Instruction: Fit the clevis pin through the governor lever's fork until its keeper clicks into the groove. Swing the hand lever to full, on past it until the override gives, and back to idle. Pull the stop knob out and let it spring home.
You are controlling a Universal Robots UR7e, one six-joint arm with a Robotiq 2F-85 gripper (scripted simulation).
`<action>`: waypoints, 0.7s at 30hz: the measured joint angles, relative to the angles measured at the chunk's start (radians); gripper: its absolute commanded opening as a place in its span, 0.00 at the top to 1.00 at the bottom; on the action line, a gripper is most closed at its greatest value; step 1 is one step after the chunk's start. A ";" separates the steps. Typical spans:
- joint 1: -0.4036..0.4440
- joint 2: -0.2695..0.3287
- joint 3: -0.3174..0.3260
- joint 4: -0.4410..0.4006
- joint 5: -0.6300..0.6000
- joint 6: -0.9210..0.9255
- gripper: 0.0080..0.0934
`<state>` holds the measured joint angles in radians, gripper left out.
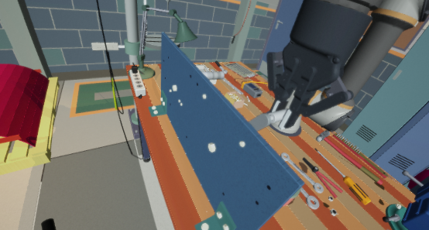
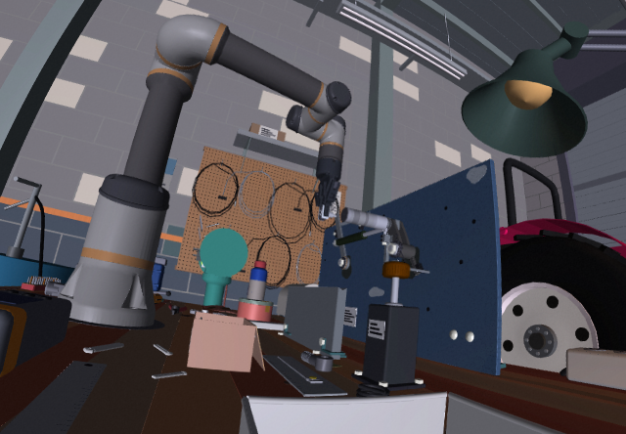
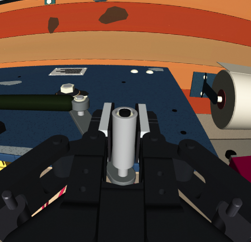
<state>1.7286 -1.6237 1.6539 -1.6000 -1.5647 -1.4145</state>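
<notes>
On the front face of the upright blue panel [image 1: 217, 135], I have my gripper [image 3: 123, 122] closed around the grey cylindrical handle on the end of the hand lever's flat arm. From the second side camera my gripper [image 2: 327, 208] sits at the outer end of this grey cylinder [image 2: 365, 219]. A dark rod lies along the panel to the left, ending at a grey pivot [image 3: 80, 104] beside a hex nut [image 3: 67, 88]. An orange disc [image 2: 395, 269] sits on a post lower on the panel. The clevis pin is not something I can pick out.
The orange-striped workbench [image 1: 186, 174] carries the panel, with wrenches [image 1: 304, 174] and screwdrivers [image 1: 348, 178] along its right side. A black box [image 2: 390, 342], a grey box [image 2: 314, 318] and a cardboard box [image 2: 222, 342] stand before the panel. A paper roll [image 3: 231, 99] hangs right.
</notes>
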 measured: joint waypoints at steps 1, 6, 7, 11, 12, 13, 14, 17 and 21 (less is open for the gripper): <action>-0.001 0.000 0.000 0.001 0.000 -0.001 1.00; -0.005 -0.002 -0.001 0.003 0.000 -0.005 1.00; -0.006 -0.003 -0.001 0.004 0.000 -0.006 1.00; -0.009 -0.004 -0.001 0.006 0.000 -0.009 1.00; -0.010 -0.005 -0.002 0.006 0.000 -0.010 1.00; -0.010 -0.005 -0.002 0.007 0.000 -0.010 1.00; -0.011 -0.006 -0.002 0.007 0.000 -0.011 1.00; -0.014 -0.007 -0.002 0.009 0.000 -0.014 1.00; -0.017 -0.008 -0.002 0.011 0.000 -0.017 1.00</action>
<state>1.7117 -1.6322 1.6514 -1.5891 -1.5645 -1.4316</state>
